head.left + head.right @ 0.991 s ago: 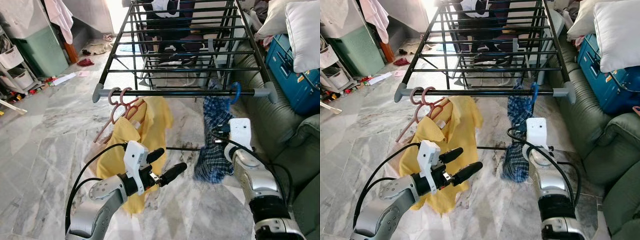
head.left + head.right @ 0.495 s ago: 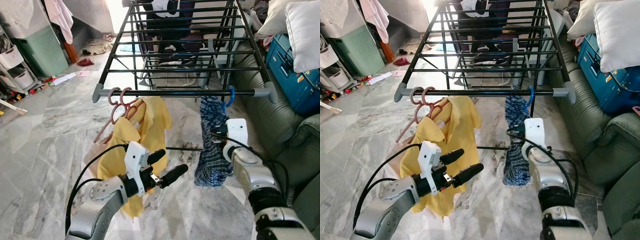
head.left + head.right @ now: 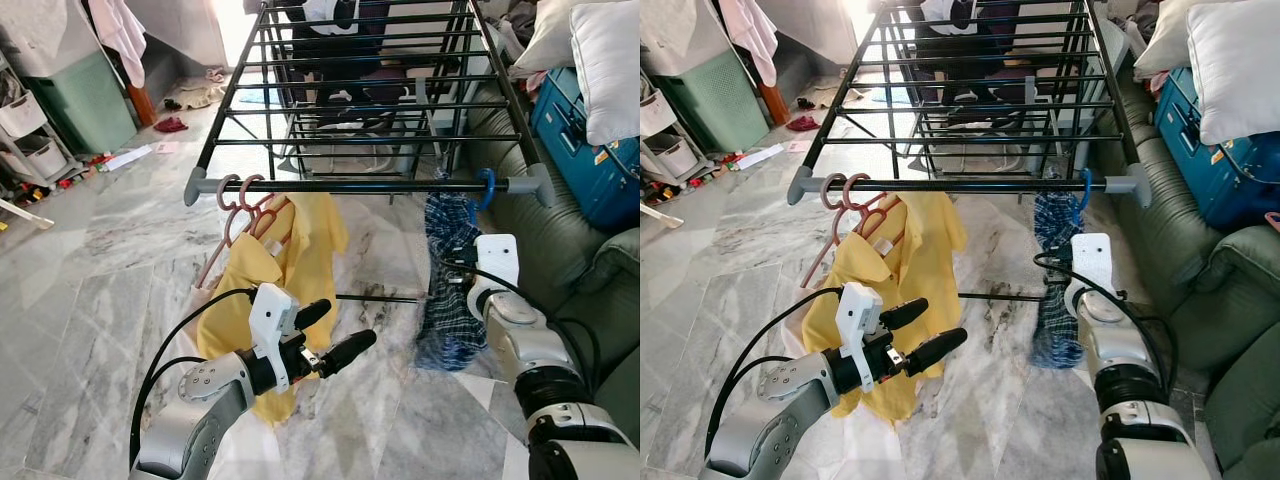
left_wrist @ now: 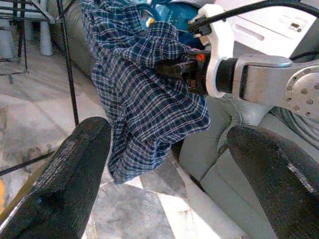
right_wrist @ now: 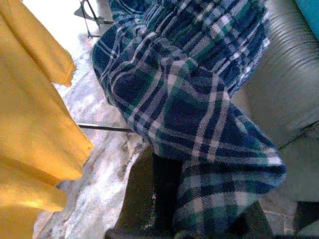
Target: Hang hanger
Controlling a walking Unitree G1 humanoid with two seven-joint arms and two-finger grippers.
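Three garments hang from front rail of black drying rack [image 3: 365,90]: yellow shirt [image 3: 285,270] and pale pink garment behind it on pink hangers [image 3: 243,205] at robot's left, blue plaid shirt [image 3: 450,275] on blue hanger [image 3: 485,187] toward rail's right end, hook over the bar. Marble floor [image 3: 90,270] below, green sofa [image 3: 590,300] at right w/ white pillows [image 3: 595,55] and blue case [image 3: 590,150].

Head views give rack, rail and hook; wrist views do not. Left wrist view instead catches right arm side-on, black fingers [image 4: 174,67] pinched into plaid cloth at mid-height. Right wrist view, pressed close, all plaid folds w/ yellow shirt alongside, sofa behind.

Right gripper [image 3: 447,268] clamped on plaid shirt, forearm raised from lower right, wrist angled toward rack. Left gripper [image 3: 330,330] low in front, beside yellow shirt's hem, fingers spread apart, holding nothing, forearm reaching in from lower left.
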